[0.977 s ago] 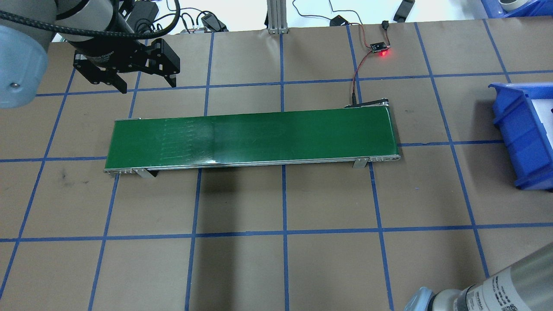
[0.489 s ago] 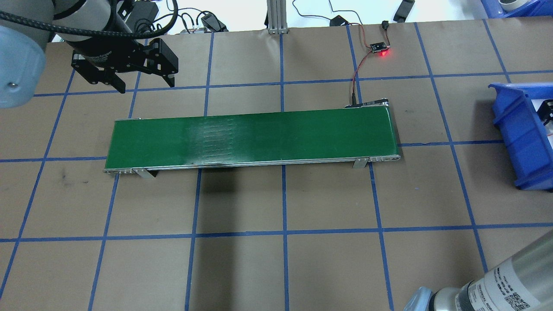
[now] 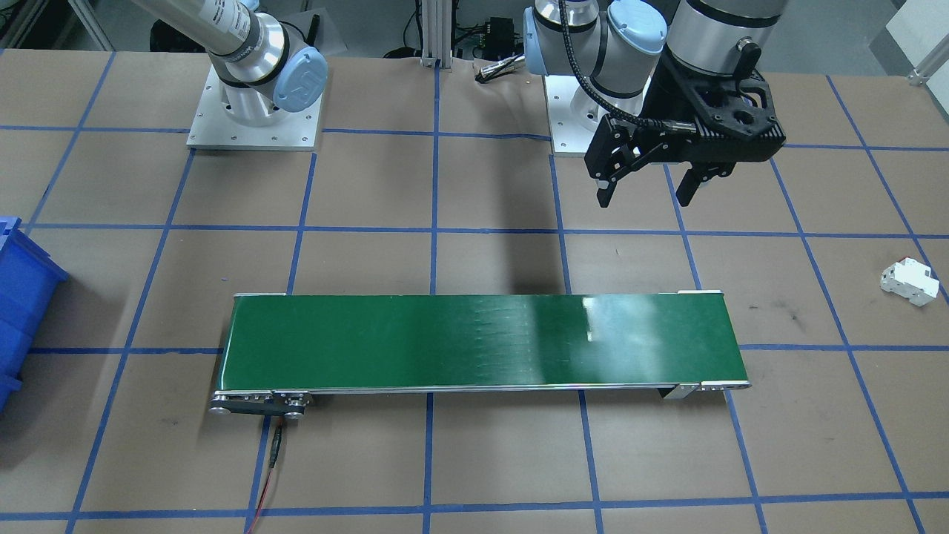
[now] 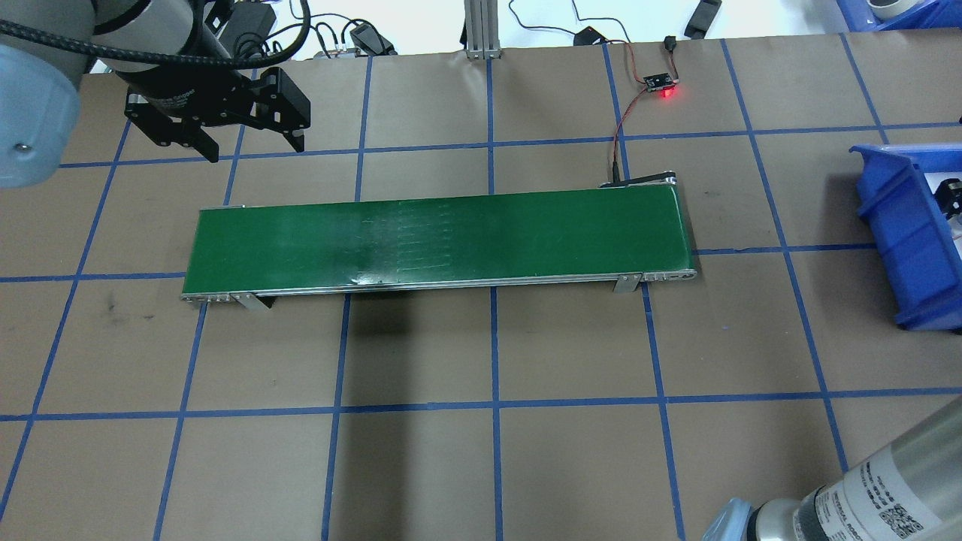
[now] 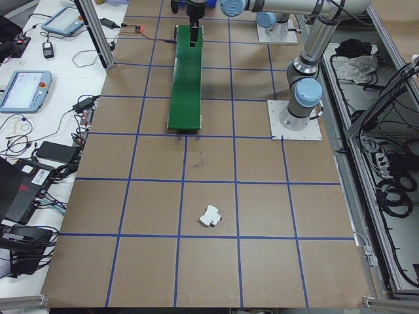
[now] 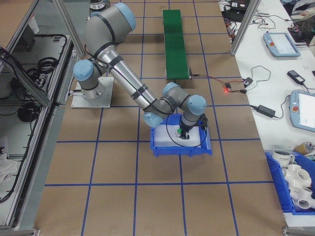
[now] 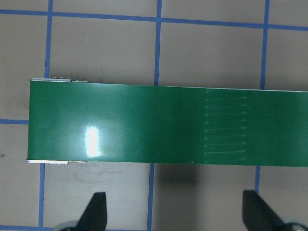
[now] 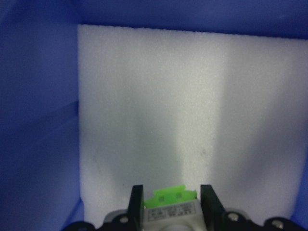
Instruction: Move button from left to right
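Right wrist-mounted view: the button [image 8: 169,202] is seen clenched between the fingers of the right claw [image 8: 172,204], above white foam [image 8: 183,106] in the blue bin [image 8: 38,120]. Exterior right view: that claw is lowered into the bin, so only release seems left. Overhead exterior view: the left claw [image 4: 252,146] is held released, empty, with the green belt [image 4: 436,240] beneath and ahead of it.

Silver arms — pale-blue joint caps

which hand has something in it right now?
The right hand, down inside the blue bin, fingers shut on the green-capped button. The left hand hangs open and empty beside the belt.
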